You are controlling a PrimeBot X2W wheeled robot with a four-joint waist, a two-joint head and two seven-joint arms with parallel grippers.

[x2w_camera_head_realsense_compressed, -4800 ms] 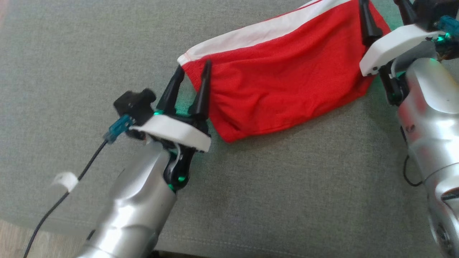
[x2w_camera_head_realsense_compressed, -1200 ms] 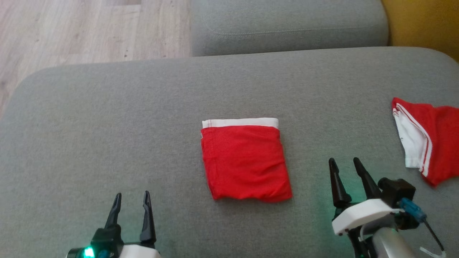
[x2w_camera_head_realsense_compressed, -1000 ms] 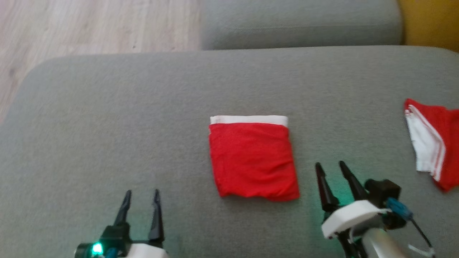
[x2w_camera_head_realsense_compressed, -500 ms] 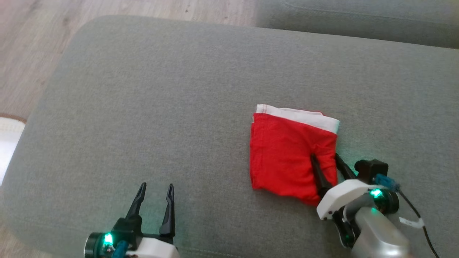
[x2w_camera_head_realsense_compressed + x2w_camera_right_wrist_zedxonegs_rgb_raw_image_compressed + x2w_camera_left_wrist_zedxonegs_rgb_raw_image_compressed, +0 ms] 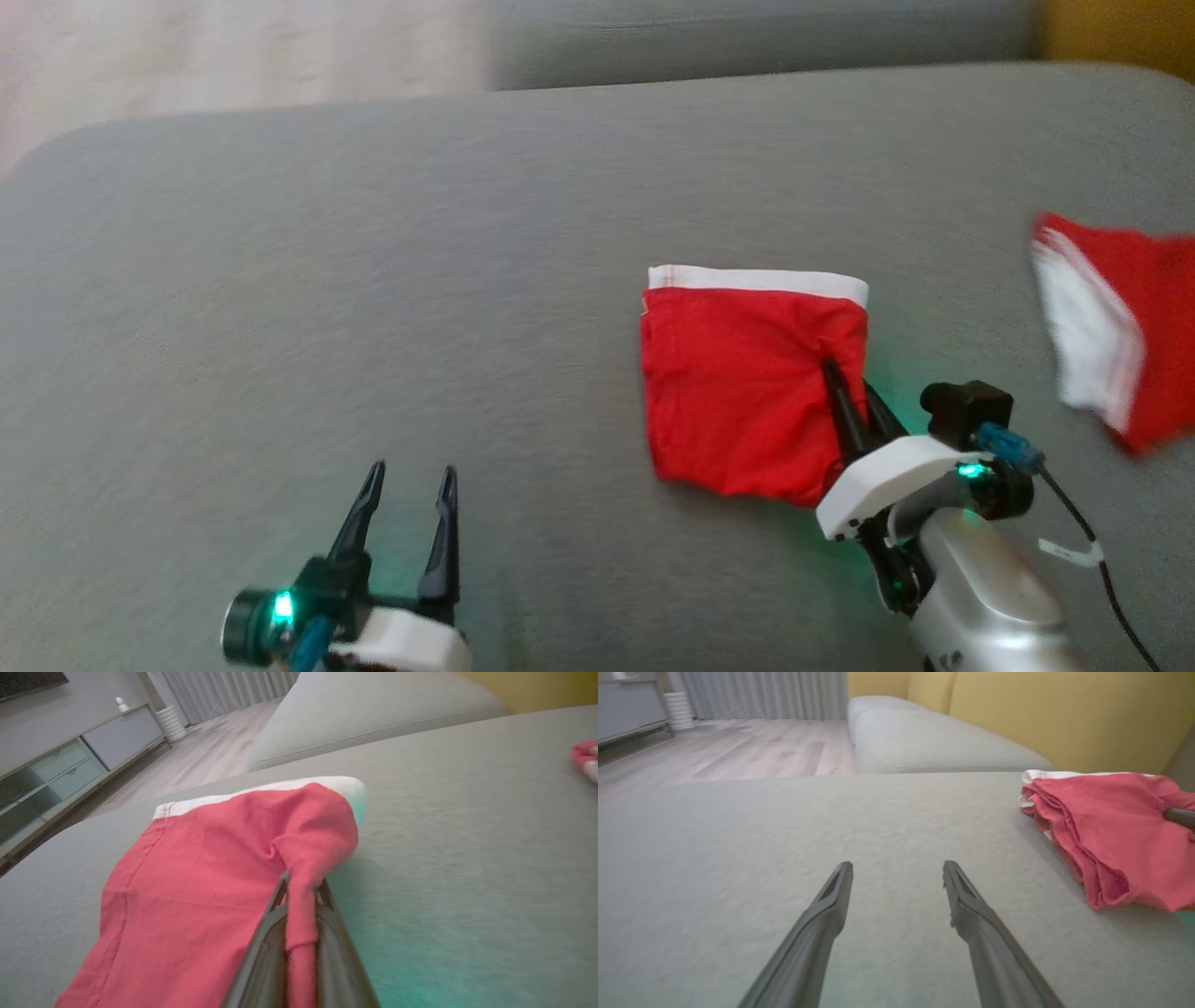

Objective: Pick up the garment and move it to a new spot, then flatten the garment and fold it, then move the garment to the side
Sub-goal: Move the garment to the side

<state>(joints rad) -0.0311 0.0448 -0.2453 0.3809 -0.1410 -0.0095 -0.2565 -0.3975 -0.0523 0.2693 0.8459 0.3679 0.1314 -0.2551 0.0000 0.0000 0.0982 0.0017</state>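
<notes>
The garment is a red cloth folded into a square with a white band along its far edge, lying on the grey cushion. My right gripper is shut on the garment's right edge; in the right wrist view a pinched fold of red cloth runs between its fingers. The garment also lies at the right of the left wrist view. My left gripper stands open over bare cushion, well to the left of the garment, with its fingers spread apart.
A second red and white cloth lies at the cushion's right edge. Another grey cushion sits behind, with wooden floor at the back left and a yellow backrest to the right.
My right gripper has moved onto the garment's right edge and closed on it, bunching the cloth there. The camera has shifted. The left gripper remains open.
</notes>
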